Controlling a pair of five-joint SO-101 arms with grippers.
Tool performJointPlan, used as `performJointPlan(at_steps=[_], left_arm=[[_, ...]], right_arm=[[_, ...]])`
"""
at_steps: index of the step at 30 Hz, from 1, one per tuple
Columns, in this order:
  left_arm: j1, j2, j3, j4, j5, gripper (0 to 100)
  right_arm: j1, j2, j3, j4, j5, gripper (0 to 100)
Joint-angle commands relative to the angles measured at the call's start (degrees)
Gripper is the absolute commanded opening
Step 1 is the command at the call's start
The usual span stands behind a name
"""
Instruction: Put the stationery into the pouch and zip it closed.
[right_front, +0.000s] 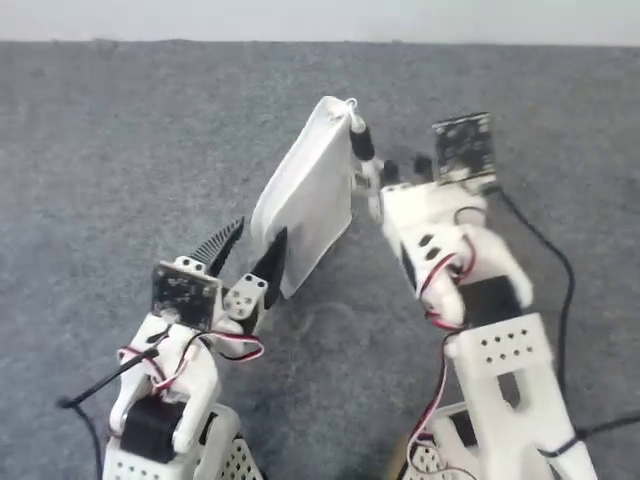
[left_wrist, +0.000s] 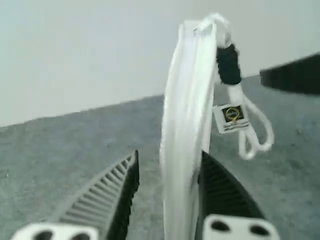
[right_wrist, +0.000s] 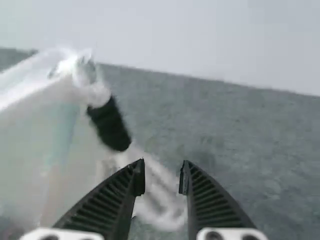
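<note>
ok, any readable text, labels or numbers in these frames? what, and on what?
No text can be quoted; nothing is legible.
Tag on the zip cord of the pouch: dark-and-yellow emblem, too blurred to read.
Left arm's camera board: any print too small to read.
Right arm's camera board: any print too small to read.

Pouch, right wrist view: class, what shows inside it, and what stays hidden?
Through the pouch wall a faint bluish shape shows, seemingly inside; what it is cannot be told. The white walls cover everything else in it.
</note>
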Motion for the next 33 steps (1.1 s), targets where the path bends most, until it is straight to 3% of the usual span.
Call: performJointPlan(at_steps=[1, 7, 20, 33], left_arm=[[-1.85, -1.14, -2.07, -1.14, 1.32, 18], [-9.85, -1.14, -3.12, -3.08, 6.24, 18], [-20.84, -1.14, -5.05, -3.96, 13.19, 18], [-21.27, -1.14, -5.14, -4.04, 13.19, 18]], right_arm=[[-2.86, -2.15, 4.4, -6.46, -0.18, 10.2], [-5.49, -1.89, 11.52, -15.16, -0.09, 10.2], [-5.76, -1.8, 14.07, -15.78, -0.44, 10.2], [-5.76, -1.8, 18.9, -22.55, -0.09, 10.1]])
